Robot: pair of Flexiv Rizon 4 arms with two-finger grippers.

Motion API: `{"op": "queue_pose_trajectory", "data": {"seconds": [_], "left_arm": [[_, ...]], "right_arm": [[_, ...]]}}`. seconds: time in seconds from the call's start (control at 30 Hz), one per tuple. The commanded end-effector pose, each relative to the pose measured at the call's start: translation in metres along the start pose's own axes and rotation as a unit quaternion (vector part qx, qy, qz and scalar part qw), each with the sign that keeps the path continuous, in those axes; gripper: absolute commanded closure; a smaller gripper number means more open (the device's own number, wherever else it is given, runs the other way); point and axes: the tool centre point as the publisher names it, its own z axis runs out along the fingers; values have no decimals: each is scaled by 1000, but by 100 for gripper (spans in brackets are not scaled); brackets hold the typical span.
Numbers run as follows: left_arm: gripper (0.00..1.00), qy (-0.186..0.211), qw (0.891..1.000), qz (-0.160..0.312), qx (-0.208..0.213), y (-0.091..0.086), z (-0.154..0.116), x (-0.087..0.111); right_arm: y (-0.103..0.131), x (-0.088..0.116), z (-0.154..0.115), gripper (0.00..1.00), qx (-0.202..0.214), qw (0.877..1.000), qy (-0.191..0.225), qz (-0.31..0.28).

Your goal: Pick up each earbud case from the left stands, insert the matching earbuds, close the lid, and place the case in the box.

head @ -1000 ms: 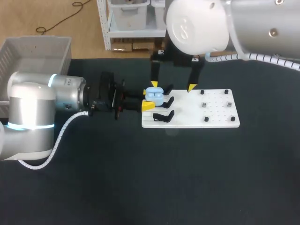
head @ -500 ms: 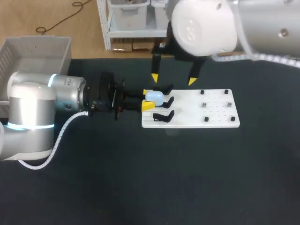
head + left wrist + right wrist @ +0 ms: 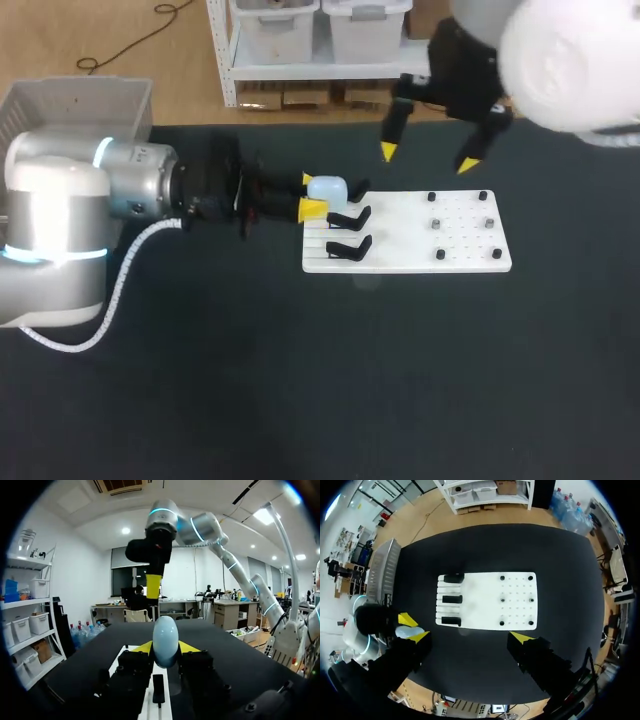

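A light blue earbud case, lid closed, is held off the white board at its left end. My left gripper is shut on it from both sides. In the left wrist view the earbud case stands upright between the yellow fingertips. Two black stands below the case are empty. My right gripper hangs open and empty above the board's far edge. From the right wrist view, my right gripper looks down on the board and the earbud case.
Small pegs stick up on the board's right half. A grey box sits at the table's far left corner. Dark table surface surrounds the board.
The case, open a second ago, now has its lid shut. My right gripper has risen and moved right, away from the case. The left gripper has shifted the case slightly back and left.
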Motion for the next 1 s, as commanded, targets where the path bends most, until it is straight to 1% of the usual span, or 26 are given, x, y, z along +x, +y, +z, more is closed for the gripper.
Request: {"op": "queue_pose_trajectory", "data": {"seconds": [0.03, 0.17, 0.33, 0.43, 0.53, 0.63, 0.77, 0.83, 0.93, 1.0], "left_arm": [[100, 14, 1000, -6, -21, -12, -11, -19], [100, 16, 999, -9, -47, -15, -24, -36], [100, 34, 994, -2, -100, -17, -49, -64], [100, 46, 989, 9, -141, -16, -72, -77], [100, 56, 979, 12, -194, -13, -99, -87], [100, 71, 964, 6, -256, -9, -131, -83], [100, 109, 935, -10, -337, 1, -178, -66], [100, 102, 922, -24, -372, 8, -201, -57], [100, 105, 904, -37, -414, 19, -233, -45], [100, 119, 890, -41, -439, 28, -255, -35]], "right_arm": [[-20, 16, -8, 0, -53, 995, -83, -13], [-20, 16, -8, 0, -53, 995, -83, -13], [-20, 16, -8, 0, -53, 995, -83, -13], [-20, 16, -8, 0, -53, 995, -83, -13], [-20, 16, -8, 0, -53, 995, -83, -13], [-20, 16, -8, 0, -53, 995, -83, -13], [-20, 16, -8, 0, -53, 995, -83, -13], [-20, 16, -8, 0, -53, 995, -83, -13], [-20, 16, -8, 0, -53, 995, -83, -13], [-20, 16, -8, 0, -53, 995, -83, -13]]}}
